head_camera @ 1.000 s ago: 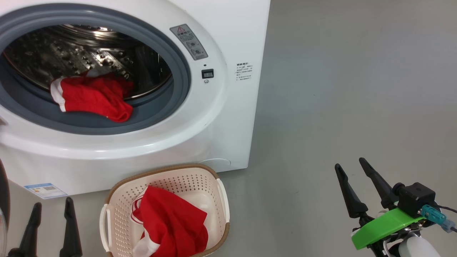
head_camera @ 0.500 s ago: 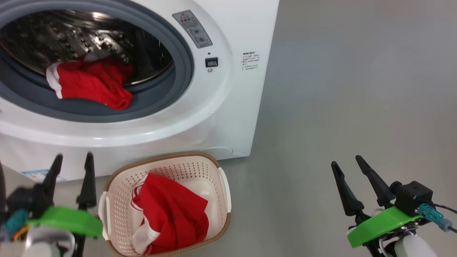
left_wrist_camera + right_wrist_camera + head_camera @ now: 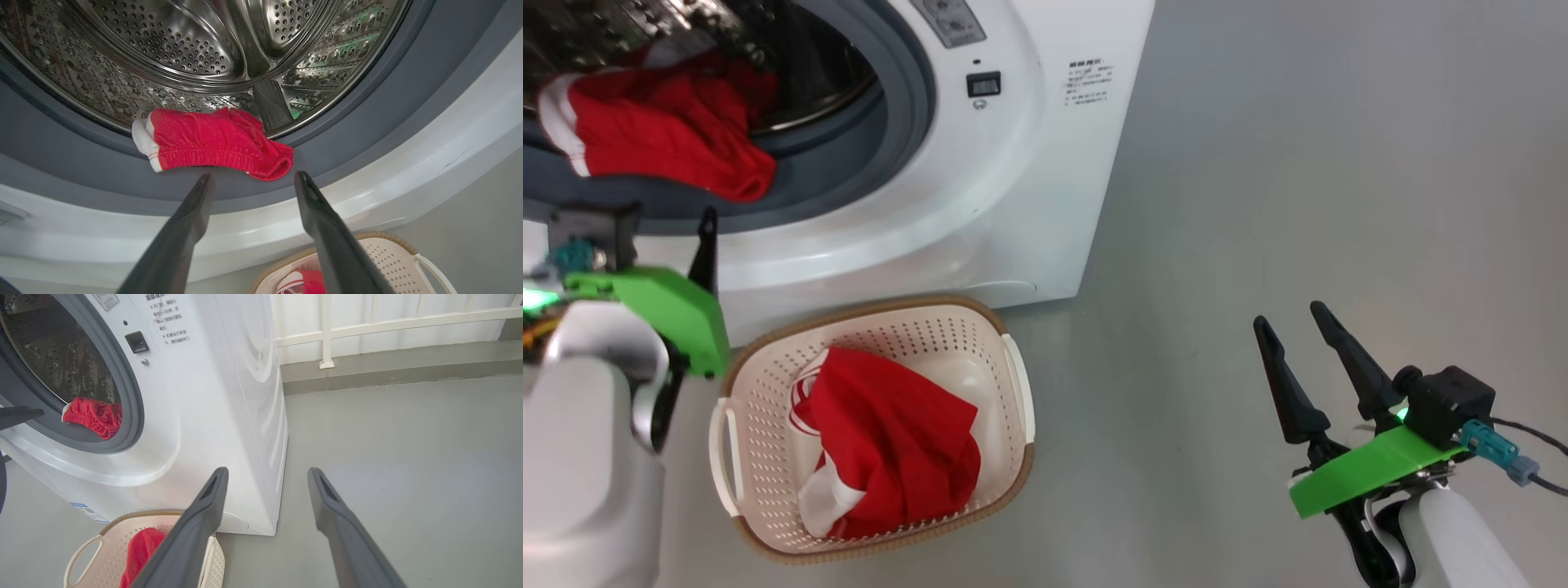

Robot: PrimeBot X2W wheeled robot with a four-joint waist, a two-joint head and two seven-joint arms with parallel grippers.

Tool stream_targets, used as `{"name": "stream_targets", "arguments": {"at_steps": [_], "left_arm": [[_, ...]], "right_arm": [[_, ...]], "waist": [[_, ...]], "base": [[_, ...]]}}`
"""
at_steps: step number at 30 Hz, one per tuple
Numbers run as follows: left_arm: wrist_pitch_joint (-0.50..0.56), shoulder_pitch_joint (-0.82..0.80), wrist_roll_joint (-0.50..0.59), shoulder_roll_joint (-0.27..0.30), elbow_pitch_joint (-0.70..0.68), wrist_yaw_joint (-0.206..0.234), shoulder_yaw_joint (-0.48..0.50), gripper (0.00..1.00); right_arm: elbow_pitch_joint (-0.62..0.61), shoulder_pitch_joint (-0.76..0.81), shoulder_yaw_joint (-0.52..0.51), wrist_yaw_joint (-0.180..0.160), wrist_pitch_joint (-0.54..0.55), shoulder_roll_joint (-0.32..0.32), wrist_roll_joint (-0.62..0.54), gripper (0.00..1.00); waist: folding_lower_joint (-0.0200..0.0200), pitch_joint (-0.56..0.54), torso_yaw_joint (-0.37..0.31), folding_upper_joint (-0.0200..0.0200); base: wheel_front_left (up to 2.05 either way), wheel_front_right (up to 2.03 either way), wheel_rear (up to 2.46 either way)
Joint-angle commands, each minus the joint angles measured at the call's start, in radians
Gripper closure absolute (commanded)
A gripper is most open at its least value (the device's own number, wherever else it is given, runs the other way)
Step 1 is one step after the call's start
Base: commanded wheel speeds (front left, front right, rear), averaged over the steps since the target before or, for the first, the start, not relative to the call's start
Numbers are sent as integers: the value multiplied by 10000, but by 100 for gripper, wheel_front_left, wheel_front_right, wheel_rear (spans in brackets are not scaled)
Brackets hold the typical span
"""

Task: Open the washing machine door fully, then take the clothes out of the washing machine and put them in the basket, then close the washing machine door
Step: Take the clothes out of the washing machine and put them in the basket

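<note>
One bright red fabric garment (image 3: 890, 441) lay in the cream perforated plastic basket (image 3: 931, 347); a second red garment (image 3: 212, 139) lay at the white washing machine's (image 3: 1013, 163) mouth. Left pincer (image 3: 253, 175) hung spread just before it; right pincer (image 3: 1289, 314) spread. Door closing outstanding.

A smooth grey floor (image 3: 1298, 163) lies under soft, even light (a few faint scuffs show on it). At its far edge, in the right wrist view, a low grey kerb (image 3: 400, 371) carries a white rail (image 3: 392, 324), with a pale wall (image 3: 408, 304) behind.
</note>
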Motion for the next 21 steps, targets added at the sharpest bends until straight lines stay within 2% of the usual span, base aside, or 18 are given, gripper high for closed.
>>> {"name": "stream_targets", "arguments": {"at_steps": [1, 10, 21], "left_arm": [[87, -637, 199, 494, 31, 110, 172, 0], [338, -2968, 965, 823, 2266, 248, -498, 0], [61, -4808, 1347, 1226, 4663, 518, -821, 0]], "right_arm": [[-275, -166, 187, 16, -117, -7, -89, 0], [-350, -700, 286, 16, -117, 160, -161, 0], [-397, -1192, 508, 16, -117, 355, -199, 0]], "waist": [[0, 299, -132, -1], [0, 1002, -363, -1], [0, 1689, -680, -1]], "base": [[0, 0, 0], [0, 0, 0], [0, 0, 0]]}}
